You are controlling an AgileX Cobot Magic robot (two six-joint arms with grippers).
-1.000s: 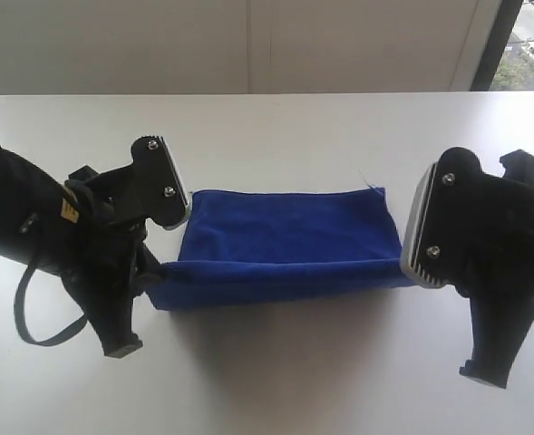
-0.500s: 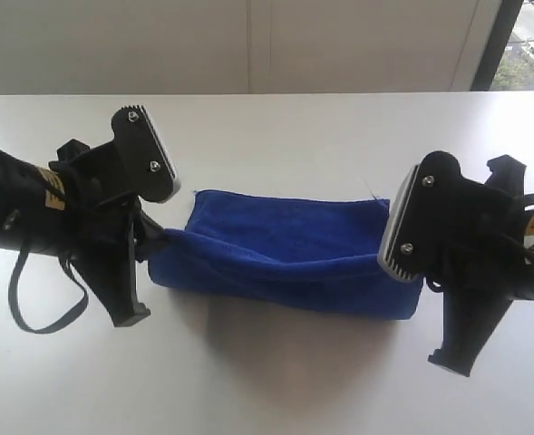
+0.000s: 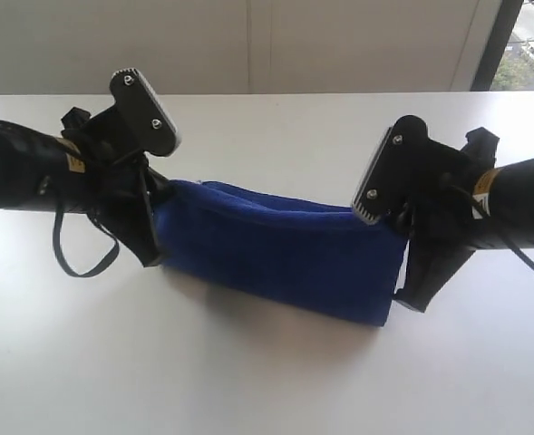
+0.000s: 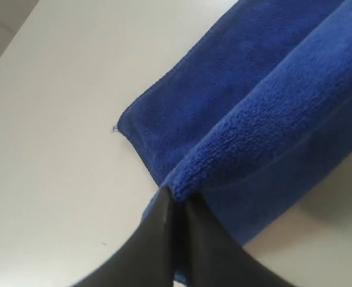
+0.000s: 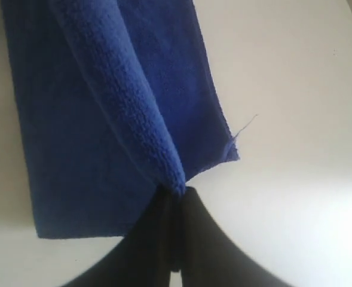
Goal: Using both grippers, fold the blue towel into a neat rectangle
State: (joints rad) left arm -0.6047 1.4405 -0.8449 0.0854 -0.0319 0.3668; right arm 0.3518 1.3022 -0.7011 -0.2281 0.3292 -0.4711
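Exterior view has the blue towel (image 3: 276, 249) stretched between the two arms at the middle of the white counter (image 3: 248, 381). The left jaws are clamped together on a raised fold at its 9 o'clock end. The right jaws pinch the same fold at the 3 o'clock end. In the wrist views, the towel's lower layer lies flat on the counter.
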